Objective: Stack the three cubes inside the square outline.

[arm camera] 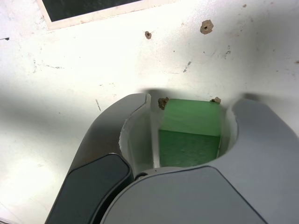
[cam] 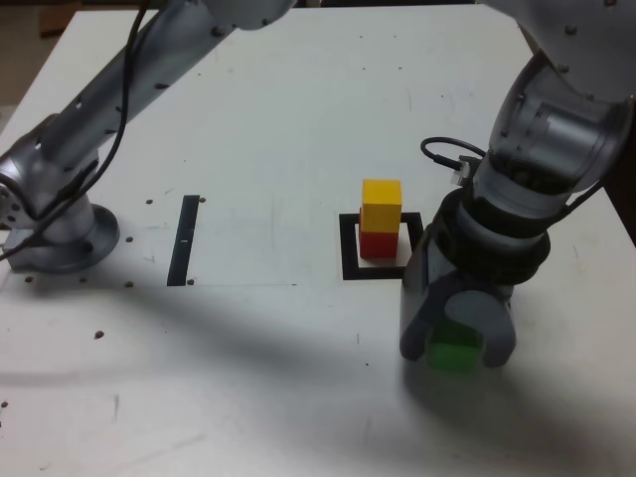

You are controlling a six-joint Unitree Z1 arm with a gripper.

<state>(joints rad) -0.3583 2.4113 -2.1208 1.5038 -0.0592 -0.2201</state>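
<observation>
In the exterior view, the yellow cube sits on the red cube inside the black square outline. The green cube rests on the table nearer the camera, to the exterior view's right of the outline. My gripper points down over it, with one finger on each side. The wrist view shows the green cube deep between the two jaws of the gripper. Both jaws stand very close to its sides. Whether they press on it is not clear.
A thin black strip lies on the white table at the exterior view's left, near the arm's base. The arm's links reach across the far side of the table. Small holes and specks dot the surface.
</observation>
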